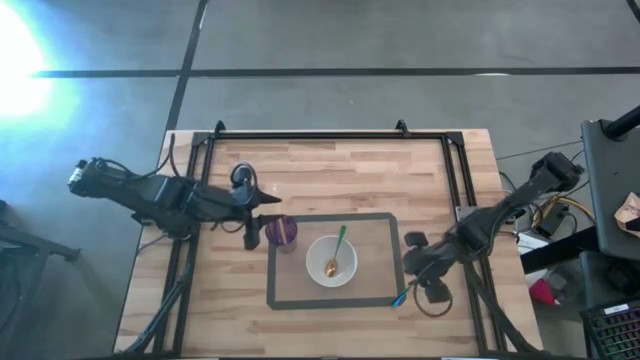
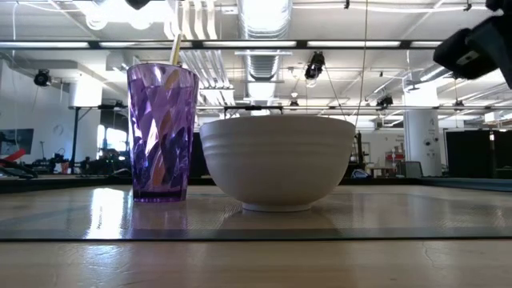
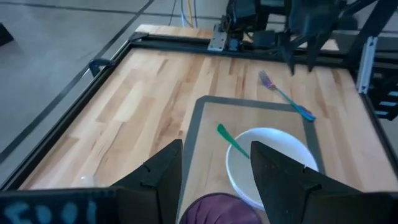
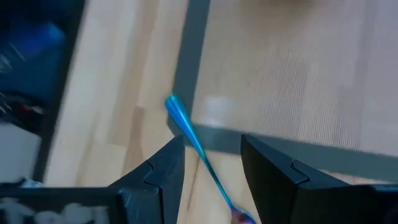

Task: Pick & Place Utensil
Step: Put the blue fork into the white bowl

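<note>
- Our right gripper (image 4: pixel 210 168) hangs open and empty over the blue-handled utensil (image 4: pixel 194 142), which lies flat on the counter (image 1: pixel 350 175) across the mat (image 1: pixel 385 220)'s corner, ready for a pinch.
- Its long axis runs diagonally, blue tip toward the mat, purple head outward.
- Our left gripper (image 3: pixel 214 168) waits open, empty, above the purple cup (image 1: pixel 281 233); a green-handled spoon (image 1: pixel 336 250) rests in the bowl (image 1: pixel 318 270).

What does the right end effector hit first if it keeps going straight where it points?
Likely the blue-handled utensil: it lies on the table directly between the open fingers of the right end effector, across the mat's border. Depth is unclear.
</note>
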You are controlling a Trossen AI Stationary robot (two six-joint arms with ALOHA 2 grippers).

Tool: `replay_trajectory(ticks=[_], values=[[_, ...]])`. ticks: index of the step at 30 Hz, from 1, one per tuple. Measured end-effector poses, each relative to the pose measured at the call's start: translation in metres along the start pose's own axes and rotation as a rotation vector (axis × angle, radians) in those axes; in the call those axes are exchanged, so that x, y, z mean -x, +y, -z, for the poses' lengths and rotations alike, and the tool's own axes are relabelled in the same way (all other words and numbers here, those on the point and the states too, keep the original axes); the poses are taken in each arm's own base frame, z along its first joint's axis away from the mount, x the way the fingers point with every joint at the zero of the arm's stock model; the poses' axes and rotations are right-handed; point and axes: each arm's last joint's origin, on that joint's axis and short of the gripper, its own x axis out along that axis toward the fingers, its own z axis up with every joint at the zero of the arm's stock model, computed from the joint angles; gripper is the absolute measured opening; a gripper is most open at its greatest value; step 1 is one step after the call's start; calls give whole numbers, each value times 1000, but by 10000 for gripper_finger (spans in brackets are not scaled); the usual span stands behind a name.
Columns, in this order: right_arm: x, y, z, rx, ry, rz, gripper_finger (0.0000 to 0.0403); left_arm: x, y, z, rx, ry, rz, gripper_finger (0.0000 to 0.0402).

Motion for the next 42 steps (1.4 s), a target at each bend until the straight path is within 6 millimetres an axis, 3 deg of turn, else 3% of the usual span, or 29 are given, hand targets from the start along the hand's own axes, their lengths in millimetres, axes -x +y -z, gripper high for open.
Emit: replay_trajectory(ticks=[19, 34, 42], values=[[-65, 8, 12, 55, 330, 98, 145, 4, -7, 1, -9, -1, 36, 181], [-97, 7, 23, 107, 456, 162, 153, 3, -7, 1, -9, 0, 35, 181], [-103, 6, 25, 118, 490, 179, 141, 3, -7, 2, -10, 4, 35, 181]])
